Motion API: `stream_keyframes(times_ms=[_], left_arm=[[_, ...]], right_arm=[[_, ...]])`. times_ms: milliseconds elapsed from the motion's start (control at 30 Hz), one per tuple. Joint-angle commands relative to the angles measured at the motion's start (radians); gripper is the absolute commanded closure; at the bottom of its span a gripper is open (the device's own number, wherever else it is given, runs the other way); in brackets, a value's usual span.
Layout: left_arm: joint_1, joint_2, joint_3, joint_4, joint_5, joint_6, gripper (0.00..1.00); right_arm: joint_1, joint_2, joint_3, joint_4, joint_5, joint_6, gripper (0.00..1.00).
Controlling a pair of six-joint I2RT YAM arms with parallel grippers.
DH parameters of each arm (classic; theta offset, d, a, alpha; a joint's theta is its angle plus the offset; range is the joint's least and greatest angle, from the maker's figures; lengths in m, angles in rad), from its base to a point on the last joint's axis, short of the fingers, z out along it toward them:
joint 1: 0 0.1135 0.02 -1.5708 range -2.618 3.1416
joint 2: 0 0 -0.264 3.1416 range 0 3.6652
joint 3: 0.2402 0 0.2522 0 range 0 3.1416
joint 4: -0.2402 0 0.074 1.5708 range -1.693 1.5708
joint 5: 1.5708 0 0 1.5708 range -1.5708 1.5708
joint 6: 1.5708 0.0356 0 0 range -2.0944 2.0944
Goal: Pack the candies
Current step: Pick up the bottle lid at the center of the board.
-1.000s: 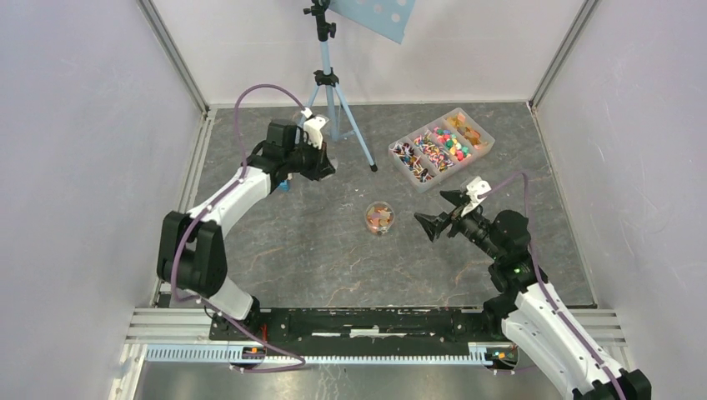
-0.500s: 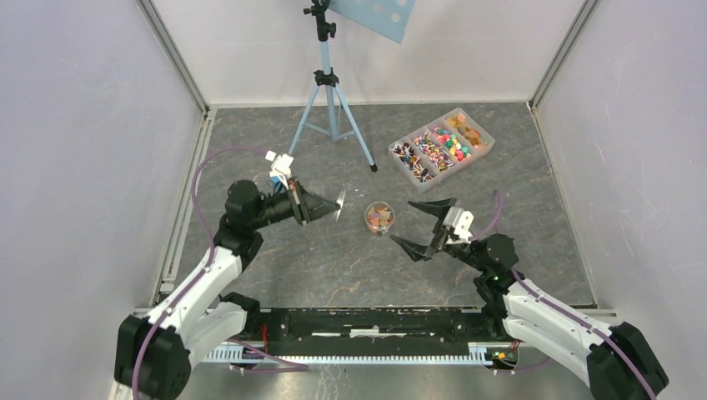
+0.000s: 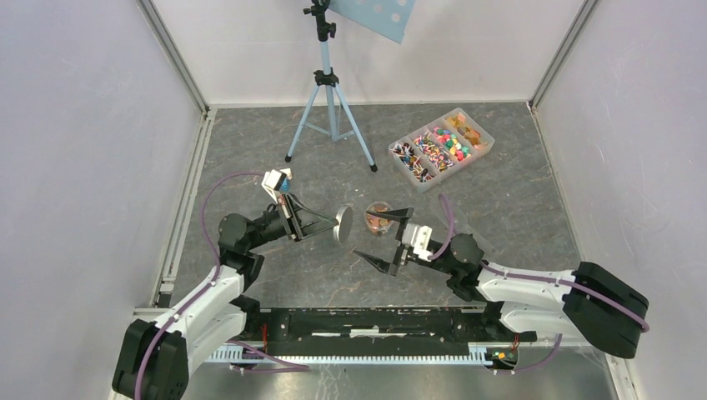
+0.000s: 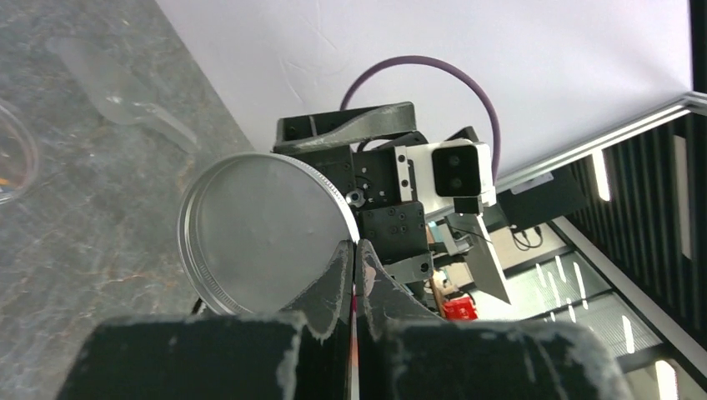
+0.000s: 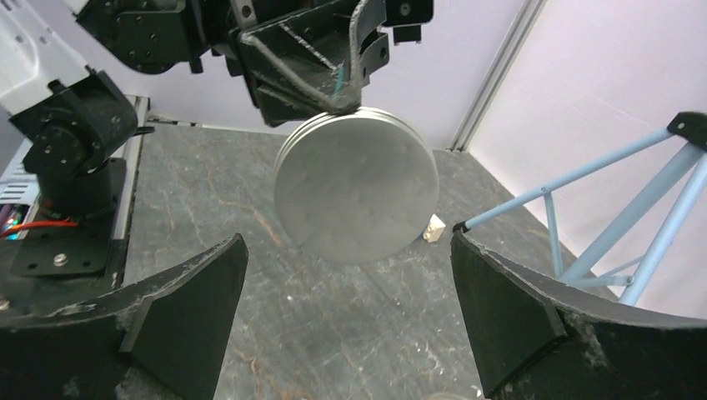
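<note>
The candies [image 3: 442, 148] fill a clear divided tray at the back right, and more candies lie in a small clear jar [image 3: 379, 218] at mid-table. My left gripper [image 3: 333, 225] is shut on the rim of a round metal lid [image 3: 343, 225], held on edge just left of the jar. The left wrist view shows that lid [image 4: 267, 233] pinched at my left gripper [image 4: 354, 250]. My right gripper [image 3: 383, 237] stands wide open, facing the lid, with the jar beside its far finger. In the right wrist view the lid [image 5: 357, 196] hangs ahead of my right gripper [image 5: 350, 283], apart from both fingers.
A light-blue tripod [image 3: 329, 108] stands at the back centre, its leg [image 5: 584, 192] showing to the right of the lid. A small white block [image 5: 433, 227] lies on the floor beyond the lid. A clear plastic scoop [image 4: 117, 75] lies on the table. White walls enclose three sides.
My left arm swung from the back left to mid-table, carrying the lid up to the jar. My right arm moved left, its open gripper now facing the lid.
</note>
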Motion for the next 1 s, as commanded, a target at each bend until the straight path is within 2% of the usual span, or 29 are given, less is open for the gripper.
stream_keyframes(times_ms=[0, 567, 967], left_arm=[[-0.007, -0.015, -0.007, 0.126, 0.053, -0.121, 0.98], [-0.019, -0.055, 0.001, 0.064, 0.058, -0.128, 0.98], [-0.02, -0.069, 0.0, -0.012, 0.071, -0.066, 0.98]], right_arm=[[0.026, 0.061, 0.075, 0.121, 0.067, -0.04, 0.02], [0.051, 0.186, 0.166, 0.116, 0.043, -0.039, 0.02], [0.059, 0.2, 0.169, 0.125, -0.016, -0.031, 0.02]])
